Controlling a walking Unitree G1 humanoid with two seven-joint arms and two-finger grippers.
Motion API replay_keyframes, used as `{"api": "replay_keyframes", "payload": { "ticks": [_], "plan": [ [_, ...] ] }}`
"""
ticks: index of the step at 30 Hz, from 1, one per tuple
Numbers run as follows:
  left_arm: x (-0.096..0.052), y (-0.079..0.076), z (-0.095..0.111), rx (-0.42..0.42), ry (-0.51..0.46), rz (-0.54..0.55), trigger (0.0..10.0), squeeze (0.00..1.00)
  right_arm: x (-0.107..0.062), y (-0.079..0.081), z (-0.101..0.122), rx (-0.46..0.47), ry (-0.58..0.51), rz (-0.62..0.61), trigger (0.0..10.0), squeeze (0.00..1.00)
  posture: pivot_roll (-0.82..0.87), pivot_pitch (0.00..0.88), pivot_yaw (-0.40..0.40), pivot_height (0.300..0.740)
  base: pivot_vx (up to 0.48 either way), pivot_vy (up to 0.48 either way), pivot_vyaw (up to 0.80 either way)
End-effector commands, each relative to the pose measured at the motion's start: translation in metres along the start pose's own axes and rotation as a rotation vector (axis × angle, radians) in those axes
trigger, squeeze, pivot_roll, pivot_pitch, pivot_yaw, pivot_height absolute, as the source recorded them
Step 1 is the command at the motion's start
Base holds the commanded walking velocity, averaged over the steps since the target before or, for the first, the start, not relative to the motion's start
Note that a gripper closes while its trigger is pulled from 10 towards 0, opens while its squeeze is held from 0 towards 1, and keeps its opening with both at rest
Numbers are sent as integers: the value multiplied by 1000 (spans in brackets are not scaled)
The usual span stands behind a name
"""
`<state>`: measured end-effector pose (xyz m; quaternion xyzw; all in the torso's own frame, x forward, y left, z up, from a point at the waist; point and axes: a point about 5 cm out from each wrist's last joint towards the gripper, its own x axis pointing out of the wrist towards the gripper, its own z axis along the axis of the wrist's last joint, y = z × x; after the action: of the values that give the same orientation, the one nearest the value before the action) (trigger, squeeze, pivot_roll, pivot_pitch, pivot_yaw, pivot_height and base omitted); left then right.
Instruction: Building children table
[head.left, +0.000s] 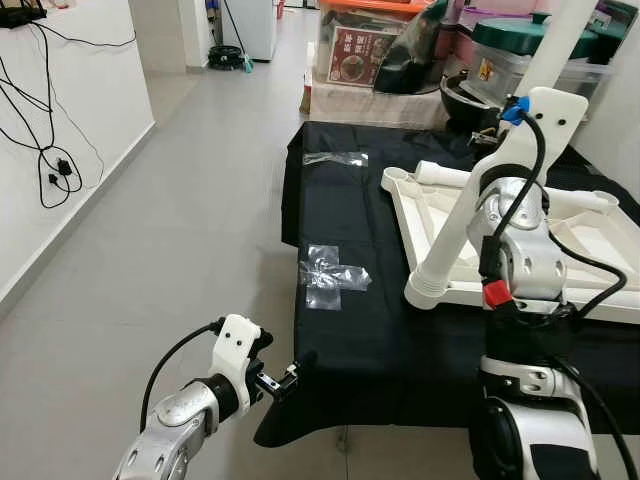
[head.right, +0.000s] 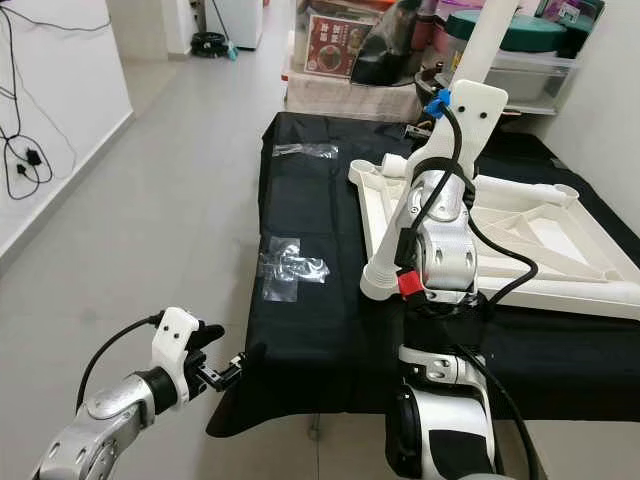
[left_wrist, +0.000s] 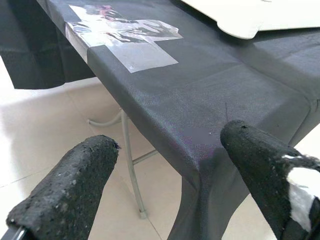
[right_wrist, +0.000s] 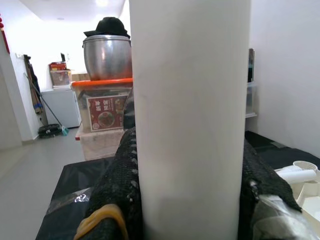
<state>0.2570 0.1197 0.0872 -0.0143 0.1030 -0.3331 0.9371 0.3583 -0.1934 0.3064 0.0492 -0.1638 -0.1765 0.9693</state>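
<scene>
In the left eye view, the upturned white tabletop (head.left: 520, 235) lay on the black-draped work table (head.left: 340, 330), with one white leg (head.left: 452, 245) slanting up from its near corner. The right gripper (head.left: 545, 100) was raised high above it, holding that same white leg (head.left: 562, 40), which ran up out of the picture. The left gripper (head.left: 285, 380) hung low at the table's near left corner, just beside the black cloth. Strips of clear tape lay on the cloth, apart from the tabletop.

The right eye view gave the same scene, and showed more plainly that the slanted leg (head.right: 395, 245) met the tabletop (head.right: 560, 235) at its near corner. Whether it was properly seated could not be told; if not, it could well topple once the right gripper let go.

The left wrist view showed what the head views could not: the left fingers (left_wrist: 70, 192) were spread wide, nothing between them, with the cloth corner (left_wrist: 210, 150) just ahead. If they closed there, they might snag the cloth and drag the tabletop with it.

The right wrist view showed the held leg (right_wrist: 190, 120) upright and pinched between the two black fingers (right_wrist: 120, 190) (the grip sat on smooth round tube). A smooth tube could twist or slip in the grip, and so sit in its socket crooked. A steel pot (right_wrist: 106, 57) on stacked storage boxes (right_wrist: 102, 112) stood behind.
</scene>
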Motion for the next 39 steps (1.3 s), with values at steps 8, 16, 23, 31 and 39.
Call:
{"api": "replay_keyframes", "payload": {
  "ticks": [8, 16, 23, 31, 39],
  "plan": [
    [1, 0, -4, 2, 20, -7, 10000, 0, -1, 2, 26, 42, -99, 13, 10000, 153, -37, 0, -102, 740, 0, 0, 0],
    [2, 0, -4, 3, 19, -8, 10000, 0, -1, 2, 24, 43, -87, 10, 10000, 1000, -36, 0, -102, 740, 0, 0, 0],
    [2, 0, -4, 3, 18, -7, 10000, 0, 0, 1, 23, 39, -76, 10, 10000, 0, -35, 0, -104, 740, 0, 0, 0],
    [2, 0, -4, 2, 18, -8, 10000, 0, 4, 2, 22, 5, -50, 130, 10000, 0, -38, 0, -101, 740, 0, 0, 0],
    [3, 0, -4, 3, 16, -10, 10000, 0, 14, -4, 8, -83, 52, 320, 10000, 0, -40, 0, -100, 740, 0, 0, 0]
  ]
}}
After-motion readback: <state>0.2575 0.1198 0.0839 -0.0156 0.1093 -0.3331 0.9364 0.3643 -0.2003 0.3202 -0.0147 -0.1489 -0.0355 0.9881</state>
